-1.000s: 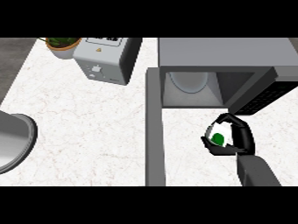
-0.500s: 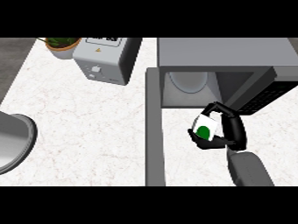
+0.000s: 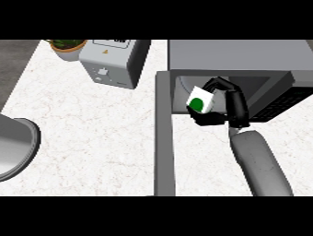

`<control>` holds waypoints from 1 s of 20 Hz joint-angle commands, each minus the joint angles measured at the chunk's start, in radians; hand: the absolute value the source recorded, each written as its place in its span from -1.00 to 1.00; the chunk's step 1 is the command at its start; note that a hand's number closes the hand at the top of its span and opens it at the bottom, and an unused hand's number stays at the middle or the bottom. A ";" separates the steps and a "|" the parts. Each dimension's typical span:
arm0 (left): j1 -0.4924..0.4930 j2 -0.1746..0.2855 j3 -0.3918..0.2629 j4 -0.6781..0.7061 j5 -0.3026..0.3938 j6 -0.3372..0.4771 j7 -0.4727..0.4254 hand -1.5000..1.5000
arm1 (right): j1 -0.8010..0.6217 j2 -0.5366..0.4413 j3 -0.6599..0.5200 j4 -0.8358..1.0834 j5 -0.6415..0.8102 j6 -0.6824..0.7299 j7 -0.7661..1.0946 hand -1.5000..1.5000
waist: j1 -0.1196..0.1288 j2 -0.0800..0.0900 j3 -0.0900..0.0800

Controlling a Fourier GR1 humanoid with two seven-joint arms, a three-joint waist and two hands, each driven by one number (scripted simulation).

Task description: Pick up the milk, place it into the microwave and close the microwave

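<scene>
Right hand (image 3: pixel 235 108) in curled grasp.

We looked down on a kitchen. A white, marbled counter (image 3: pixel 98 133) filled most of the view. At the far right stood a grey microwave (image 3: pixel 240 55), its door (image 3: pixel 164 138) swung open toward the near side. Just left of it sat a silver toaster (image 3: pixel 115 62), and beside that, at the far edge, a small potted plant (image 3: pixel 67 46).
</scene>
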 commanded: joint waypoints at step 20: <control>-0.067 0.014 -0.029 0.083 -0.038 -0.039 -0.024 -1.00 | -0.560 -0.135 -0.176 0.751 0.153 -0.352 -0.054 1.00 | 0.078 0.036 0.002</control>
